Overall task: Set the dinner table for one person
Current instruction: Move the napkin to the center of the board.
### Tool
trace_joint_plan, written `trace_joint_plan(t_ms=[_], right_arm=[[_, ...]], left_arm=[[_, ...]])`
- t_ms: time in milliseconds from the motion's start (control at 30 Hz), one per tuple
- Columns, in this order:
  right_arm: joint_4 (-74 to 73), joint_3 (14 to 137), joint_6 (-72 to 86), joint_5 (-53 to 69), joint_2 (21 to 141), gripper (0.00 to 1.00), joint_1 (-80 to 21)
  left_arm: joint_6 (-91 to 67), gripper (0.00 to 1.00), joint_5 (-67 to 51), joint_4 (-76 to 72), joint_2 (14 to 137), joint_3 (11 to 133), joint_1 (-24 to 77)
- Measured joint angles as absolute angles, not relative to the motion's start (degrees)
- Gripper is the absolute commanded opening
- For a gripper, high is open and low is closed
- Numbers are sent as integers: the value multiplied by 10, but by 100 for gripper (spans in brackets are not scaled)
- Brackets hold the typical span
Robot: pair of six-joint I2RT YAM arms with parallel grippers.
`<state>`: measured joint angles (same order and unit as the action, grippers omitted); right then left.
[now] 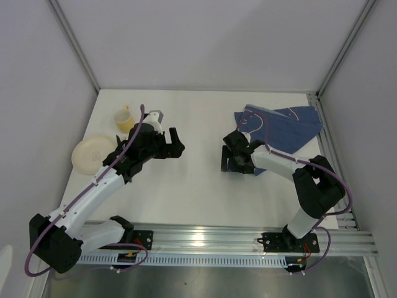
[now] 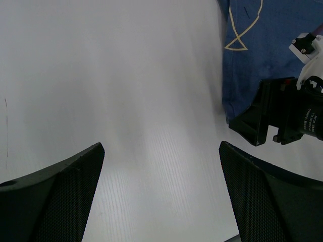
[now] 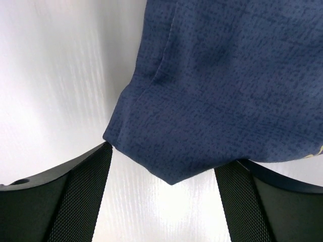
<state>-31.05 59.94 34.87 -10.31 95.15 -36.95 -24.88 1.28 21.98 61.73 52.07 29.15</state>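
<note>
The dinner table (image 1: pixel 198 192) is a white tabletop with silver rails. A dark blue cloth (image 1: pixel 282 124) with pale line drawings lies crumpled at the far right. My right gripper (image 1: pixel 234 152) is open at the cloth's near left corner. In the right wrist view the cloth corner (image 3: pixel 202 101) hangs between the open fingers (image 3: pixel 70 201) without being pinched. My left gripper (image 1: pixel 176 146) is open and empty over bare table left of centre. In the left wrist view (image 2: pixel 161 196) only white table (image 2: pixel 126 75) lies between its fingers. A cream plate (image 1: pixel 93 154) and a yellow cup (image 1: pixel 124 118) sit at the far left.
The left wrist view shows the blue cloth (image 2: pixel 267 45) and the right gripper's black body (image 2: pixel 282 116) at its right. White walls enclose the table on three sides. The silver rail (image 1: pixel 217 239) with both arm bases runs along the near edge.
</note>
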Motion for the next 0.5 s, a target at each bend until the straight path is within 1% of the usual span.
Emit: trace_joint_plan(t_ms=[33, 100, 133, 167, 200, 333, 367, 433, 467, 500], right_arm=[[-310, 601, 349, -106, 954, 81, -369], [-310, 602, 349, -113, 962, 73, -369], [-310, 602, 350, -116, 969, 68, -369], [-311, 602, 350, -119, 976, 52, -369], [-312, 602, 352, -123, 984, 43, -369], [-309, 604, 364, -131, 997, 22, -369], [-309, 604, 365, -133, 997, 12, -369], [-308, 604, 367, -138, 997, 3, -369], [-309, 604, 371, -142, 997, 0, -369], [-309, 604, 370, -142, 997, 0, -369]], left_arm=[[-249, 99, 13, 220, 617, 521, 291], [-249, 99, 13, 220, 617, 521, 291], [-248, 99, 13, 220, 617, 521, 291], [-248, 99, 13, 220, 617, 521, 292], [-248, 99, 13, 220, 617, 521, 293], [-248, 99, 13, 220, 617, 521, 295], [-247, 99, 13, 220, 617, 521, 296], [-245, 99, 13, 219, 617, 521, 296], [-244, 99, 13, 219, 617, 521, 296], [-244, 99, 13, 219, 617, 521, 296]])
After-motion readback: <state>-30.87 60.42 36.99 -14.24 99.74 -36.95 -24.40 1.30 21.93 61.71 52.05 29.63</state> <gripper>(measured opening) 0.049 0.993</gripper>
